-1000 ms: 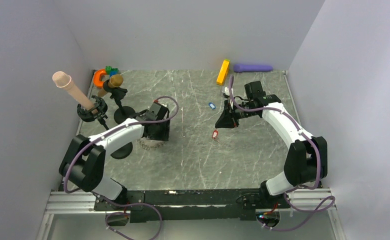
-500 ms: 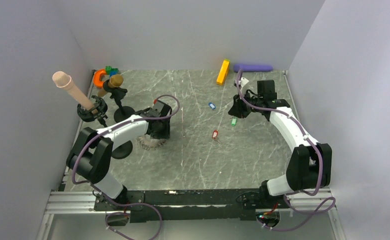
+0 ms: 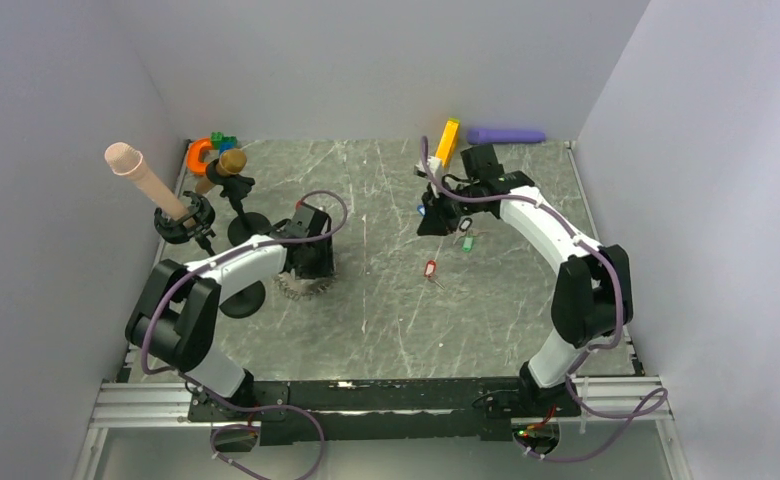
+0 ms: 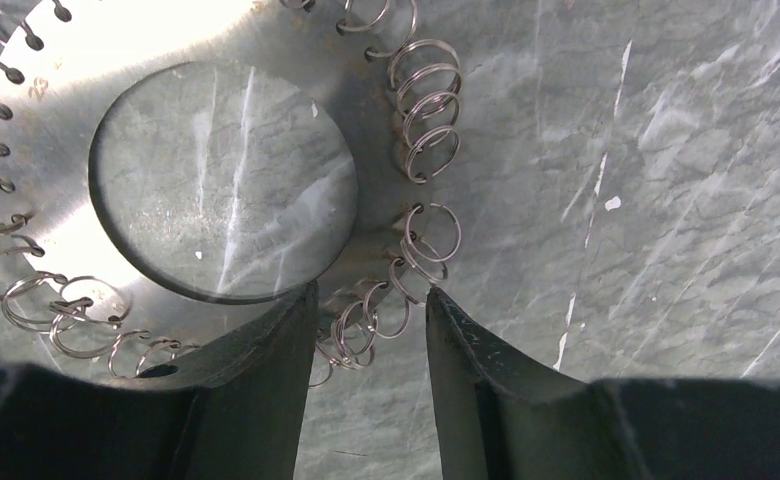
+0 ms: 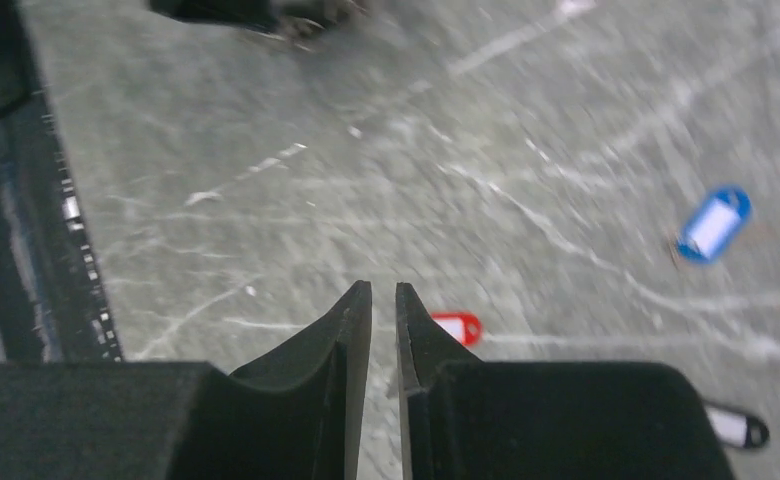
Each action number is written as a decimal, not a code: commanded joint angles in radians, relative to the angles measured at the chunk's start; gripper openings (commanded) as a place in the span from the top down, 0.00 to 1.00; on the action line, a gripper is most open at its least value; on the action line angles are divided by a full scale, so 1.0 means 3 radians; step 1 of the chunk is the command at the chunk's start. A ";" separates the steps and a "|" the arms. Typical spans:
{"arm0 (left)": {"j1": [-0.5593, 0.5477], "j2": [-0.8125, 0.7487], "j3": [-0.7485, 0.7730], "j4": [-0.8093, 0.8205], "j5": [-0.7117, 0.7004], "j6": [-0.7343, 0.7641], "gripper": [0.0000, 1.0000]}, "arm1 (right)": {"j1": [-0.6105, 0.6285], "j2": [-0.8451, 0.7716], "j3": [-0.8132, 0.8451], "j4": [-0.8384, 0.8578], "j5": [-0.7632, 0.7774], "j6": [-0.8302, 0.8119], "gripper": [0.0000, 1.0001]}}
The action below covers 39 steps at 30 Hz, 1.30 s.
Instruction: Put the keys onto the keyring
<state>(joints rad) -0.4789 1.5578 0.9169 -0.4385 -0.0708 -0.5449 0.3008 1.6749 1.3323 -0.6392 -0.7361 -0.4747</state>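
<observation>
The keyring (image 4: 61,45) is a flat metal disc with a round hole and small wire rings along its rim; in the top view it shows as a toothed ring (image 3: 299,287). My left gripper (image 4: 368,297) stands over its edge, open, with a cluster of the rings between the fingers. Four keys lie loose on the table: blue (image 5: 713,223), red (image 5: 456,326), black (image 5: 736,428) and green (image 3: 467,243). My right gripper (image 5: 384,290) hovers above the table near the blue key (image 3: 422,210). Only a thin slit shows between its jaws, and nothing is in it.
A yellow block (image 3: 447,143) and a purple cylinder (image 3: 506,135) lie at the back wall. At the left stand a beige cylinder (image 3: 146,180) on a holder, round black stand bases (image 3: 250,226) and an orange curved piece (image 3: 199,152).
The right arm has swung left and back, from over the green key toward the blue one, uncovering the green key. The left gripper's jaws have narrowed over the keyring's edge.
</observation>
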 commanded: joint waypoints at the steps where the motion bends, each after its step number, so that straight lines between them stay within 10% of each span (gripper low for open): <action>1: 0.0043 -0.0190 -0.0111 0.0203 0.0119 -0.0125 0.51 | 0.0086 -0.0184 0.0083 -0.0176 -0.0577 -0.0207 0.80; 17: -0.0027 -0.0383 -0.0206 0.0124 0.0145 -0.0379 0.70 | -0.0011 -0.0484 -0.0514 0.0099 -0.0671 -0.0153 0.80; 39: -0.0167 -0.0190 -0.0378 0.0256 -0.0167 -0.1059 0.70 | -0.0088 -0.0528 -0.0550 0.0034 -0.0844 -0.0218 0.79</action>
<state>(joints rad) -0.5236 1.4918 0.8192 -0.3992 -0.1108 -0.8261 0.2817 1.5497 1.1645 -0.6365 -0.9493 -0.5159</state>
